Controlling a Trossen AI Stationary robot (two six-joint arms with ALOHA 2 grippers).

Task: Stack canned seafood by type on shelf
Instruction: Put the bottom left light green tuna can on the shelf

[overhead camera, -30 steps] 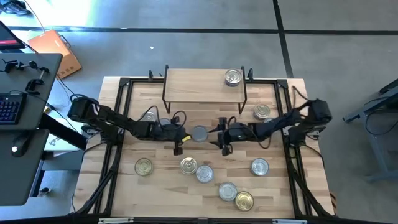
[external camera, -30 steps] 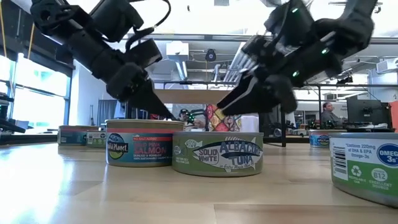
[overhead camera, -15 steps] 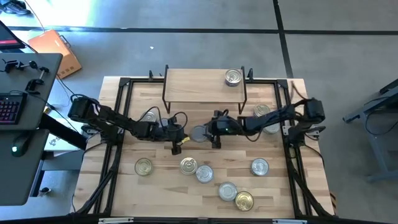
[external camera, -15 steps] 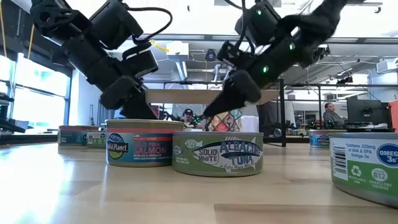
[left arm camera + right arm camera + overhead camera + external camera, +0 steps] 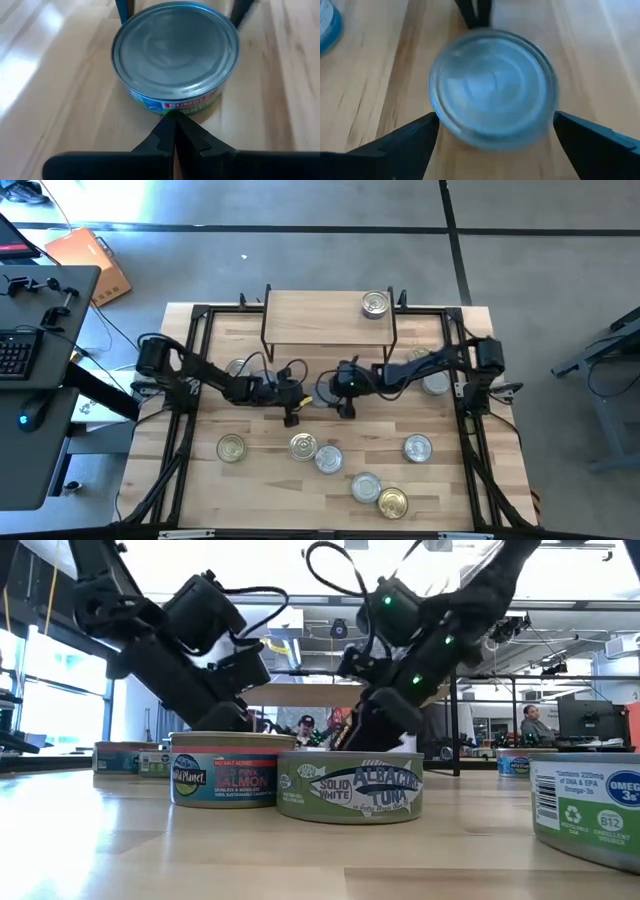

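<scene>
While one tin (image 5: pixel 375 304) is sitting alone on the shelf (image 5: pixel 320 318) at upper centre of the high view, the right gripper (image 5: pixel 495 132) is spreading its fingers wide around a silver tin (image 5: pixel 492 87) at mid-table. The left gripper (image 5: pixel 172 131), fingers pinched shut and empty, is touching that tin's opposite side; about nine tins are waiting on the table (image 5: pixel 260 470).
</scene>
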